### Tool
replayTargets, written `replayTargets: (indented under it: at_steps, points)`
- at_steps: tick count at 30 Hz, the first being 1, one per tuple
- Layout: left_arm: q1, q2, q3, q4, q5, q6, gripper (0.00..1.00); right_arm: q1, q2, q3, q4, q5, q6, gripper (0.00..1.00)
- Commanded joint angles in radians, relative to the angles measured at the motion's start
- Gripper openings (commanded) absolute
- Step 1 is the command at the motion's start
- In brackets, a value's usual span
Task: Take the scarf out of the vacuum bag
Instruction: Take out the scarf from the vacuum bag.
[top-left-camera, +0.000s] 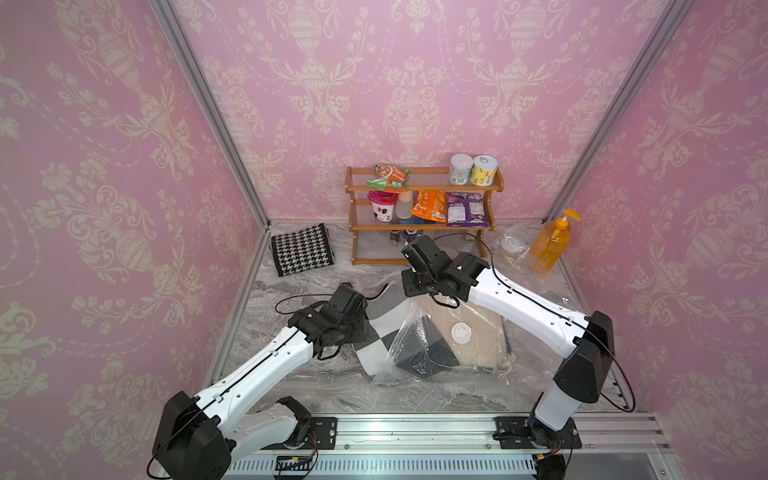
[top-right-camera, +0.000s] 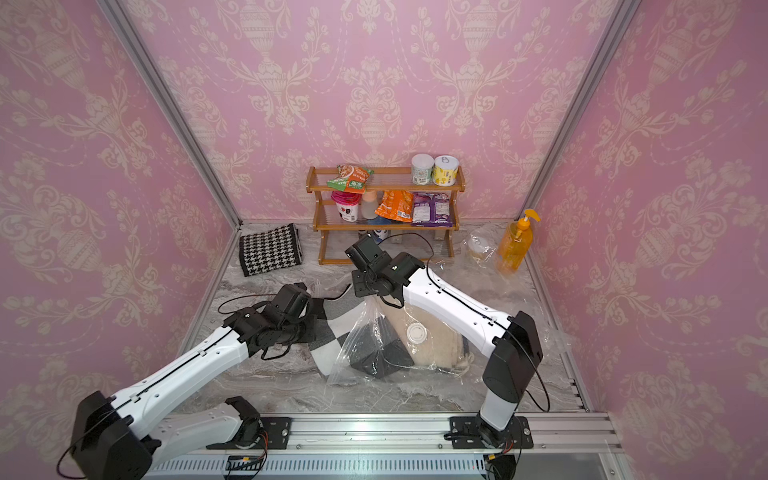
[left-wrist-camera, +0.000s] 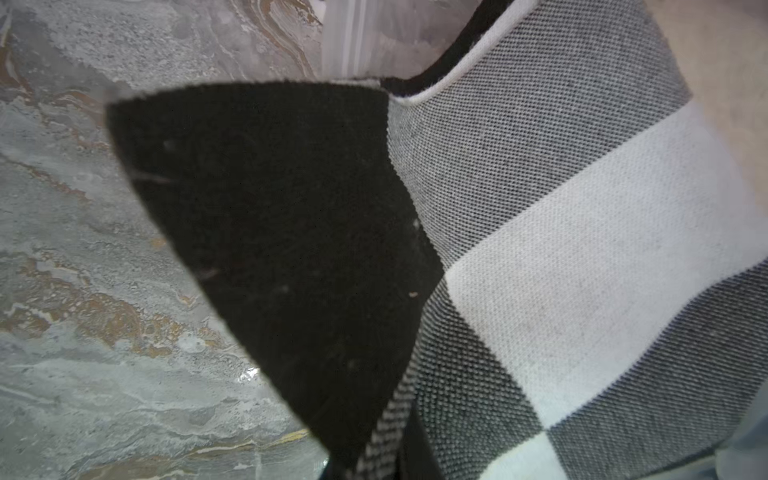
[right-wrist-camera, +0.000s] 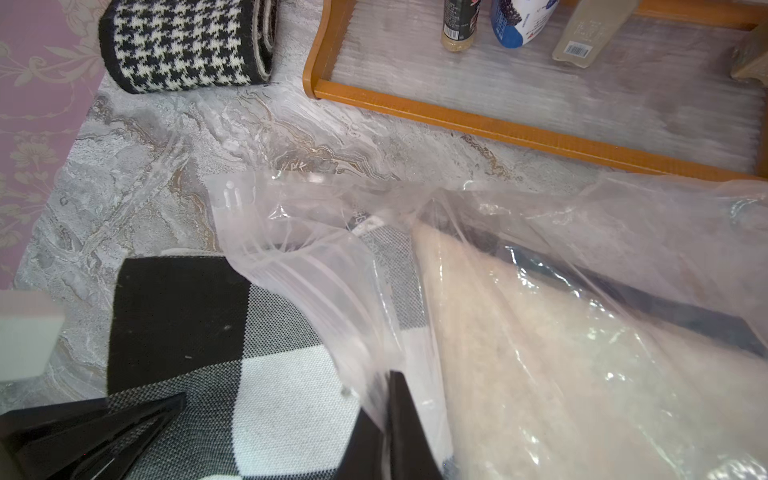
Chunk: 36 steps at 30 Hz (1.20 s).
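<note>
Both top views look steeply down from above the base rail (top-left-camera: 415, 424) toward the back wall (top-left-camera: 415, 83), covering the whole marble tabletop (top-left-camera: 316, 274). The left wrist camera hangs very close over the checked scarf (left-wrist-camera: 582, 228). The right wrist camera looks low across the vacuum bag (right-wrist-camera: 324, 291) toward the wooden rack (right-wrist-camera: 498, 126), sharing that scarf.

Bright even light, soft-focus wrist close-ups

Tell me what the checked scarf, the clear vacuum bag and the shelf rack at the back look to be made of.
The checked scarf looks like knitted wool or acrylic: matte, fine stitch grain, fuzzy black patch. The vacuum bag is thin clear plastic film: glossy, crinkled, with a ribbed zip strip. The rack seems varnished wood or bamboo: orange-brown with a slight sheen.
</note>
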Motion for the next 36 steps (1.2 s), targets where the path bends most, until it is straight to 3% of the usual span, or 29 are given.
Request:
replayTargets:
  at_steps: [1,14,24,36]
  points:
    - [0.035,-0.004,0.061,-0.096,-0.109,0.005,0.00,0.002,0.033,0.019,0.032,0.040,-0.042,0.08]
    - [0.160,0.179,0.301,-0.255,-0.121,0.165,0.00,-0.003,0.069,-0.027,0.150,0.074,-0.024,0.07]
    - [0.234,0.297,0.378,-0.325,-0.311,0.281,0.00,-0.007,0.050,-0.058,0.164,0.090,-0.015,0.07]
    - [0.370,0.420,0.425,-0.296,-0.421,0.387,0.00,-0.023,0.017,-0.132,0.207,0.060,-0.015,0.07]
